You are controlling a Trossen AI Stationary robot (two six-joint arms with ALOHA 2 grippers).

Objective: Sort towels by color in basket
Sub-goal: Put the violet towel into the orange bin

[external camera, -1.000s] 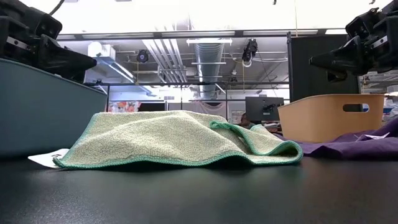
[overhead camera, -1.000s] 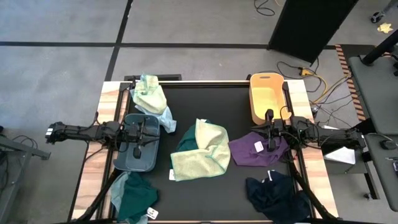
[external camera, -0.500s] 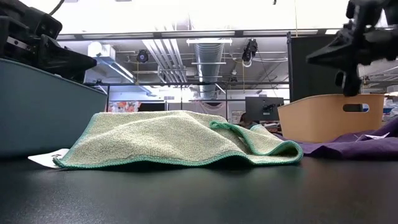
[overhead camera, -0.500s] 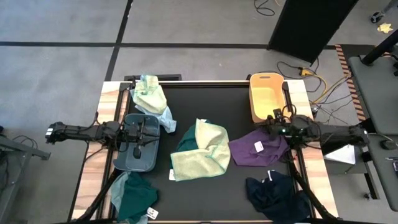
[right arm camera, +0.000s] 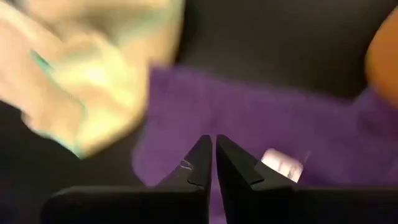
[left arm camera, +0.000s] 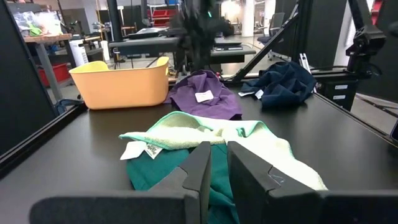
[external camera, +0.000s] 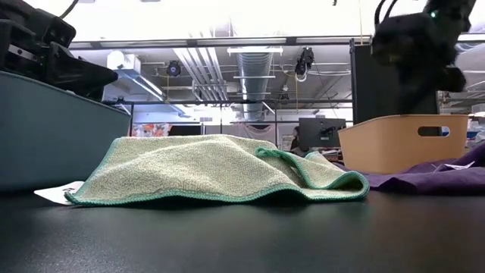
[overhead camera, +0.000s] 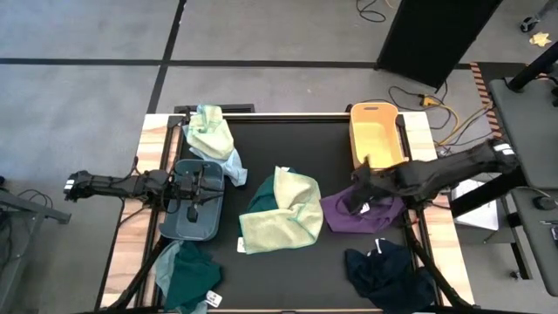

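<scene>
The purple towel lies flat on the table's right half, its white tag up. My right gripper hovers above its left part, shut, pointing down and touching nothing. A pale yellow-green towel lies in the table's middle over a dark teal one. A navy towel lies near right, a dark teal towel near left, and a yellow-green and mint pile far left. My left gripper waits, shut, over the grey-blue basket.
A yellow basket stands at the far right, just beyond the purple towel. The grey-blue basket stands at the left edge. Bare black table shows at the far middle and near middle. Wooden table rims run along both sides.
My right arm has swung from lying level at the table's right edge toward the table's middle, rising and tipping its gripper downward over the purple towel. Its fingers stay shut. No towel has moved.
</scene>
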